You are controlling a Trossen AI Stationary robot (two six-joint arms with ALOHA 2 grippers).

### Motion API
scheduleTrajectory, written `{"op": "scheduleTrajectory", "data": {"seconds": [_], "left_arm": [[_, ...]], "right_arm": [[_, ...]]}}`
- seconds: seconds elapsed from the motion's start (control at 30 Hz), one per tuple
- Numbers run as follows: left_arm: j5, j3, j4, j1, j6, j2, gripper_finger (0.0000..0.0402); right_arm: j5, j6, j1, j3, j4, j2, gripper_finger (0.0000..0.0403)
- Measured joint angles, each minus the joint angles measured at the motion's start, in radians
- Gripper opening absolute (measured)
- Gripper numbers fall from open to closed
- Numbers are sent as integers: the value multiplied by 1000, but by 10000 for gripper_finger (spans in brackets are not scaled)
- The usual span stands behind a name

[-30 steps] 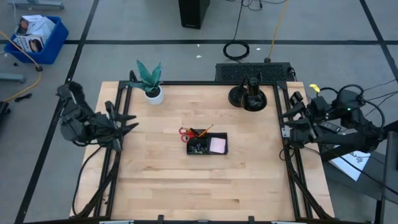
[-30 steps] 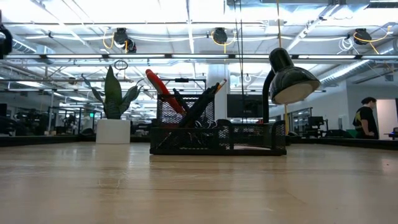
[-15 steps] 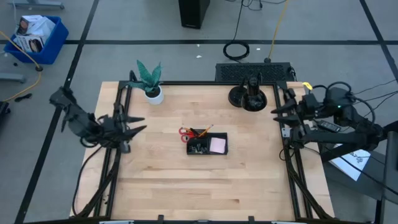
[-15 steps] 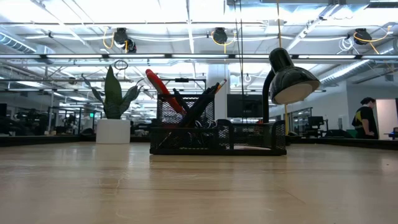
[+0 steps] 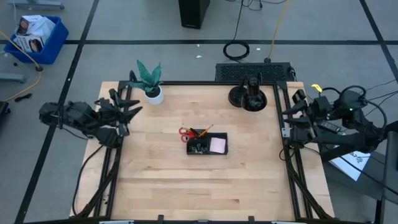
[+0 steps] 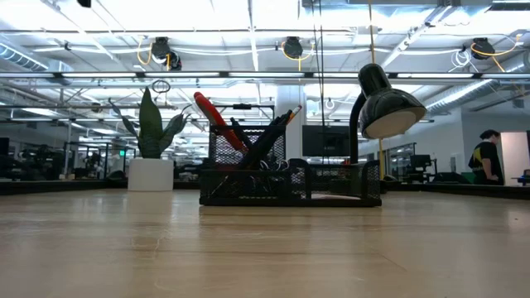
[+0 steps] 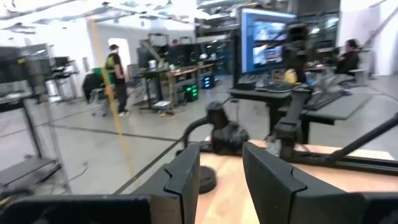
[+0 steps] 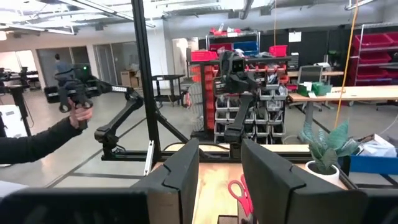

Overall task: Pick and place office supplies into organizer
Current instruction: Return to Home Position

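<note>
We see the left gripper [image 5: 132,110] hanging over the table's 9 o'clock edge, its 2 fingers [image 7: 186,177] spread a modest way apart with nothing between them. The right gripper [image 5: 285,119] hangs at the 3 o'clock edge, its fingers [image 8: 267,171] likewise parted and empty. Both are well apart from the organizer [image 5: 207,153], which stands near the middle of the table [image 5: 168,186]. In the organizer's 9 o'clock half we see the red-handled scissors [image 5: 185,132] and an orange pencil [image 5: 205,130] leaning out toward 12 o'clock, with small dark clips [image 5: 198,147] below them. The pink sticky-note pad [image 5: 217,145] lies flat in the 3 o'clock compartment. From table height the scissors and pens stand tilted in the taller mesh section. At 11 o'clock from the organizer stands the potted plant [image 5: 150,79], and at 1 o'clock the black desk lamp [image 5: 249,96]. Beyond the table a person [image 6: 484,157] stands in the room.
</note>
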Motion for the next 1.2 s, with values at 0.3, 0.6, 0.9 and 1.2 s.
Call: {"op": "scheduleTrajectory", "data": {"seconds": [0.3,0.6,0.9,1.2], "left_arm": [[64,-31,-137,87,-105,-118,127],[110,-208,-91,89,-134,-295,127],[207,-335,-113,66,-182,-348,127],[182,-472,66,39,-152,-355,127]], "right_arm": [[31,-16,2,-4,-112,-138,116],[25,1,2,-198,-40,-294,116],[28,-11,2,-427,62,-323,116],[46,19,2,-566,138,-323,116]]}}
